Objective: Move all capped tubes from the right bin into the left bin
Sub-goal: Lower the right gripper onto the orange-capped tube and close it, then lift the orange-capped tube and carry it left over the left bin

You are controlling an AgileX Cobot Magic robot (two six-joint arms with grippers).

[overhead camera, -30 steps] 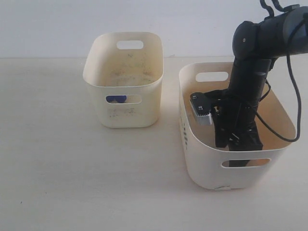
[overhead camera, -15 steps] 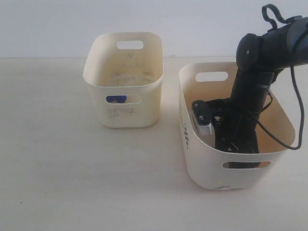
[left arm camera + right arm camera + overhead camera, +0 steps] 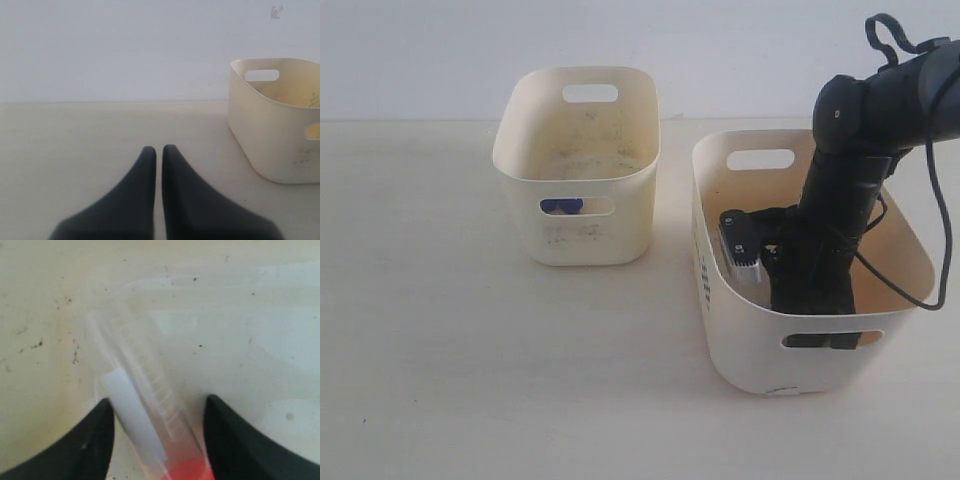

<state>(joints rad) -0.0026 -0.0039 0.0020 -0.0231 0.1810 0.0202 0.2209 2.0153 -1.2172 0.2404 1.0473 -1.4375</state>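
My right arm reaches down into the right bin (image 3: 745, 345), the wider cream tub. There my right gripper (image 3: 159, 401) stands open, a finger on each side of a clear capped tube (image 3: 150, 410) with a white label and an orange-red cap (image 3: 186, 471), lying on the bin's floor. In the exterior view the fingertips are hidden behind the front wall; a dark part shows through the handle slot (image 3: 832, 340). The left bin (image 3: 578, 235) holds a blue cap (image 3: 561, 206), seen through its slot. My left gripper (image 3: 159, 150) is shut and empty, well above the table, the left bin (image 3: 270, 135) beside it.
The two bins stand side by side on a pale table (image 3: 470, 380) with a gap between them. A white wall (image 3: 440, 50) runs along the back. A black cable (image 3: 932, 230) loops off my right arm over the right bin's rim.
My right arm has gone lower into the right bin, so the wrist now sits deeper behind the front wall. The bins and the left arm have not moved.
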